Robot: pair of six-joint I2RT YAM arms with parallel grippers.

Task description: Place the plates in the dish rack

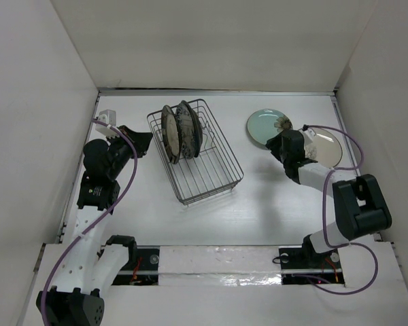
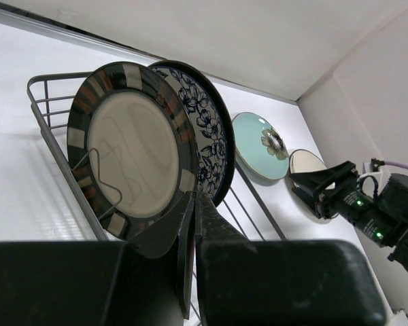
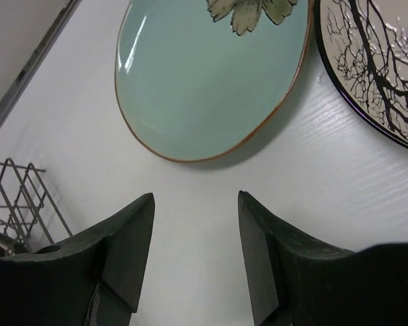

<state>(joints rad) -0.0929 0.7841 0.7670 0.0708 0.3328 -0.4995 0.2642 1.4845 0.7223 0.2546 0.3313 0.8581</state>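
Observation:
The dish rack (image 1: 216,192) stands at mid-table. In the left wrist view it (image 2: 53,139) holds the brown-rimmed cream plate (image 2: 132,146) and the blue-and-white floral plate (image 2: 214,132) upright. From above the standing plates (image 1: 180,130) overlap, and I cannot single out the dark brown speckled one. The pale teal plate (image 1: 264,126) (image 3: 211,75) and the branch-motif plate (image 1: 324,147) (image 3: 381,61) lie flat at back right. My left gripper (image 1: 144,141) (image 2: 194,197) is shut and empty, left of the rack. My right gripper (image 1: 273,144) (image 3: 196,197) is open and empty, just short of the teal plate's near rim.
White walls close in the table on the left, back and right. A white camera sits on my left arm's wrist. Rack wires (image 3: 20,197) show at the left edge of the right wrist view.

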